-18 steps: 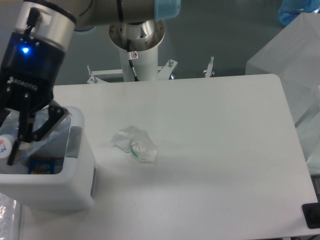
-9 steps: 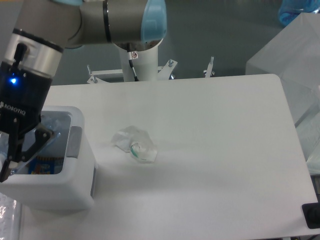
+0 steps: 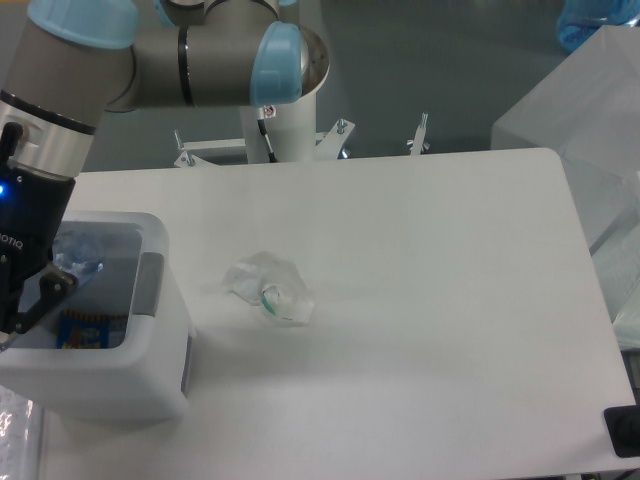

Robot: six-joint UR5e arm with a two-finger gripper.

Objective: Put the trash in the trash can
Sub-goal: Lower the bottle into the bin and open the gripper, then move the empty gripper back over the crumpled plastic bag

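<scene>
The white trash can stands at the table's left edge. My gripper hangs over its left side, half cut off by the frame edge; only one dark finger shows. A bluish see-through bottle sits inside the can's opening, right beside that finger; whether it is still gripped is hidden. The small crumpled wrapper with a green bit lies on the table, to the right of the can and apart from it.
A blue and yellow item lies on the can's floor. The arm's white base stands behind the table. Translucent boxes crowd the right edge, and a black object sits at the front right corner.
The gripper has slid left and down over the can, now partly out of frame. The bottle has gone lower into the can's opening. The wrapper has not moved.
</scene>
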